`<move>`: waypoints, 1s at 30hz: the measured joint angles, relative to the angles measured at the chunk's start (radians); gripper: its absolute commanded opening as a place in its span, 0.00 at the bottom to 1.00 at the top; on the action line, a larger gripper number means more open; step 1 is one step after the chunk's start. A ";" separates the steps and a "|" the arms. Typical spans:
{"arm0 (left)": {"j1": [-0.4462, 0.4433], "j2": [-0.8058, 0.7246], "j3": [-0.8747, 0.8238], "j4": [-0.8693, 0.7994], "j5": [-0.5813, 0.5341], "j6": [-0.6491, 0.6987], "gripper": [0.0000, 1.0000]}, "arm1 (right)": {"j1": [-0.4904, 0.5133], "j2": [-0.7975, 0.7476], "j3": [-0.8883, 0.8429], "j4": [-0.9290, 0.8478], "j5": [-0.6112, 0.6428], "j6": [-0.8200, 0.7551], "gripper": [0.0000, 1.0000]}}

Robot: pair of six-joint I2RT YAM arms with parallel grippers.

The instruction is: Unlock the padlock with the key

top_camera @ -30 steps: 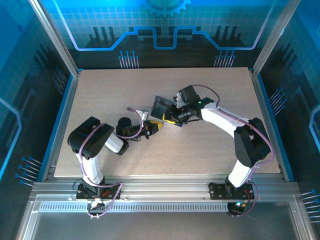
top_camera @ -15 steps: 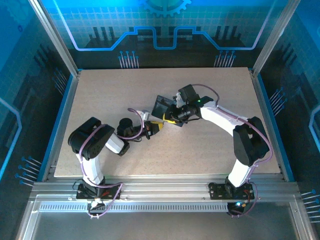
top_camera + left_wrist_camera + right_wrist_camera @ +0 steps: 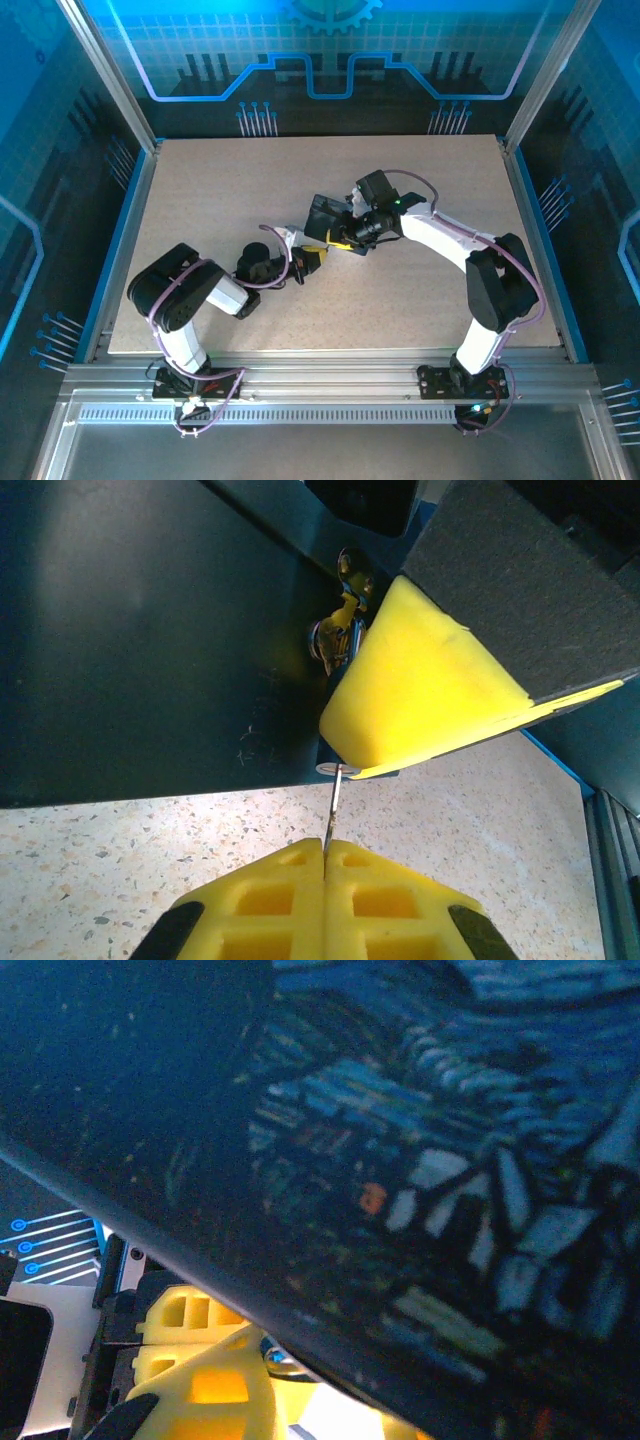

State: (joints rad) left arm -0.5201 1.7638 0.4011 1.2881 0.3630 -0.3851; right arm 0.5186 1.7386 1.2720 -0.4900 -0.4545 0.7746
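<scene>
In the left wrist view my left gripper [image 3: 326, 848] is shut on the key [image 3: 331, 810]. The thin blade stands up from between the yellow fingertips. Its tip meets the round keyhole end of the padlock [image 3: 337, 769]. Most of the padlock's body is hidden under a yellow finger [image 3: 430, 680] of my right gripper, which is shut on it. The silvery shackle [image 3: 340, 640] hooks into the dark tin [image 3: 150, 630]. From above, the left gripper [image 3: 308, 257] and the right gripper [image 3: 338, 240] meet tip to tip beside the tin [image 3: 325, 212].
The tin's starry painted face [image 3: 450, 1160] sits close against the right wrist camera, with a silvery-blue bit of metal [image 3: 275, 1353] beneath its edge. Speckled tabletop [image 3: 220, 190] lies around both arms, bounded by blue rails [image 3: 125, 230].
The left arm's elbow has sunk toward the near left and its wrist has shifted slightly, while its gripper stays at the padlock. The right arm has not moved.
</scene>
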 measured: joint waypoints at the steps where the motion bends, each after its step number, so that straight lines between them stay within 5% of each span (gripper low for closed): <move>1: 0.001 -0.001 0.001 -0.002 0.002 -0.001 0.00 | 0.000 0.000 0.000 0.000 -0.002 -0.005 0.00; 14: 0.082 0.004 0.036 0.005 0.211 -0.161 0.00 | -0.016 0.001 0.024 -0.018 -0.061 -0.035 0.00; 30: 0.087 0.017 0.036 0.035 0.230 -0.167 0.00 | -0.029 0.000 0.023 -0.018 -0.097 -0.027 0.00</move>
State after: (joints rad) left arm -0.4328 1.7805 0.4370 1.3235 0.5926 -0.5518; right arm 0.4892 1.7382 1.2945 -0.5076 -0.5510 0.7471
